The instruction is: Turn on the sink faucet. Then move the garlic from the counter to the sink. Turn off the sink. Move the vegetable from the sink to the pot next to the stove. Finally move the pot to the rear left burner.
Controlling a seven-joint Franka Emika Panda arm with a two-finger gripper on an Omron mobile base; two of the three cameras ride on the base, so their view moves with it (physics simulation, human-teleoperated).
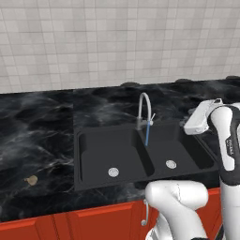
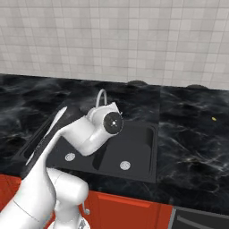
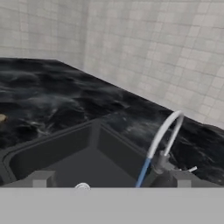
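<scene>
The sink faucet [image 1: 144, 108] stands behind the divider of the dark double sink [image 1: 84, 154], and a thin blue stream of water [image 1: 148, 133] runs from its spout. On the black counter [image 1: 37, 140], left of the sink, lies the small tan garlic [image 1: 31, 180]. In the hand view my gripper [image 3: 111, 181] is open and empty. It hovers over the sink, right of the faucet [image 3: 167, 133], and looks past it toward the garlic [image 3: 1, 117] at the left edge. The pot and the stove are out of view.
Each basin has a round silver drain [image 1: 113, 172] [image 1: 171, 164]. A tiled wall [image 1: 117, 42] rises behind the counter, with a few low dark shapes [image 1: 130, 84] along its foot. A tiny yellow speck [image 2: 214, 119] lies on the counter right of the sink. Red cabinet fronts [image 1: 70, 225] run below.
</scene>
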